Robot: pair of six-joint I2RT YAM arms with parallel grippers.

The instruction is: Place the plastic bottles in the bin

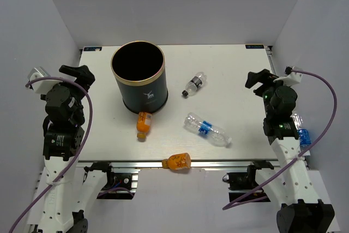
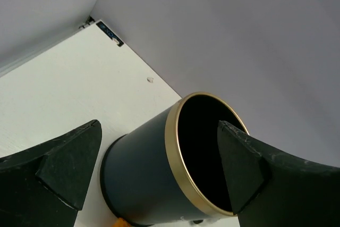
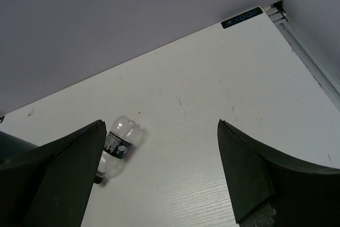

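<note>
Half of a blue-labelled bottle [image 1: 303, 133] is hidden behind the right arm, beyond the table's [image 1: 240, 64] right edge. In the left wrist view the bin's [image 2: 143, 179] base is in view, and only an orange sliver can be seen beneath it. The bin stands upright at the far left of the table, mouth open. An orange bottle [image 1: 143, 124] is seen lying just in front of it, and a second orange bottle [image 1: 177, 161] at the near edge. A crinkled clear bottle [image 1: 207, 130] lies right of centre and a small dark-labelled bottle [image 3: 118, 146] farther back. The bin's white logo [image 1: 148, 95] and the corner sticker [image 3: 241, 18] cannot be read. The left gripper [image 2: 159, 168] and right gripper [image 3: 162, 168] are both held apart, with nothing gripped.
</note>
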